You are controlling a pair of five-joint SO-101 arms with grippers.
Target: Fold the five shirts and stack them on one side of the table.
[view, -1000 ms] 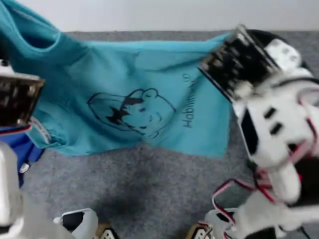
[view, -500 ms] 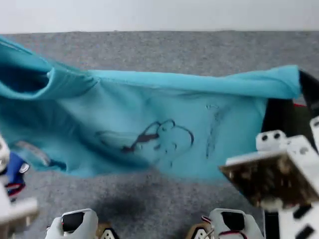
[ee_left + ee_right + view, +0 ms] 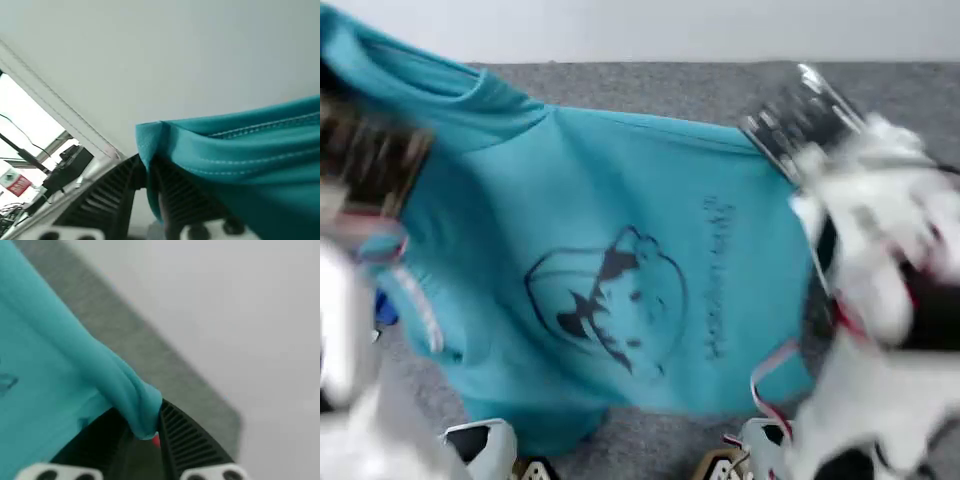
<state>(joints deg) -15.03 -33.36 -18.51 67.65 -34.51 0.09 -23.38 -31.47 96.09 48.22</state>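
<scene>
from above we get most of the teal shirt [image 3: 620, 250], held up between the arms over the grey table [image 3: 650, 85], dark cartoon print at its centre (lettering beside it). the wrist views give us the grips instead: the left gripper [image 3: 150, 172] clamped on a stitched edge, the right gripper [image 3: 145, 426] pinching a bunched fold. in the high view the left arm [image 3: 365, 175] is raised at 9 o'clock and the right arm [image 3: 810, 125] at 2 o'clock

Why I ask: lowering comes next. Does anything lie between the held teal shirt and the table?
Yes, though the teal shirt hides most of the table. A blue cloth shows under its left side. The left gripper and right gripper pinch it.
</scene>
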